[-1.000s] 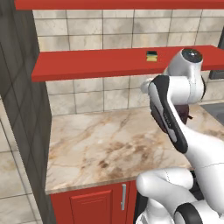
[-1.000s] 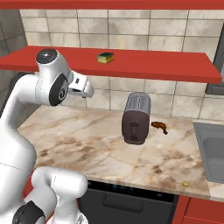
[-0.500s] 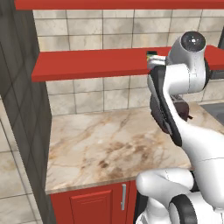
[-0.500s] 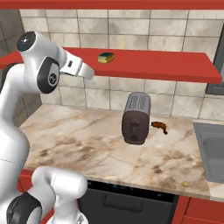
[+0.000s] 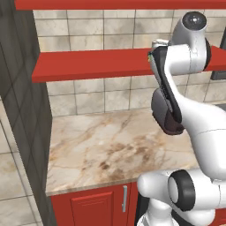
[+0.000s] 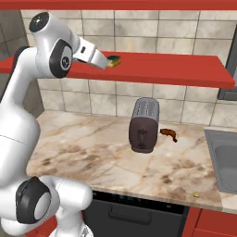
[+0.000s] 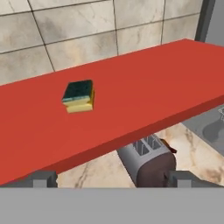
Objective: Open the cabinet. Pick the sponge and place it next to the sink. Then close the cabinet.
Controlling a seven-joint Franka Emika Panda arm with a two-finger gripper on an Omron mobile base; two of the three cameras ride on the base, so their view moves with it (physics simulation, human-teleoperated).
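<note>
Red shelf (image 7: 144,92): one sponge (image 7: 78,96); one toaster (image 6: 144,124) below; gripper (image 7: 111,178) spread, empty.

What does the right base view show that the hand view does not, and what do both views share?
Only the right base view shows the white arm and the small yellow bit near the counter's front edge. Both views show the sponge's dark top layer from above. Both show the sponge lying on the red shelf, the toaster below it, and part of the sink.
</note>
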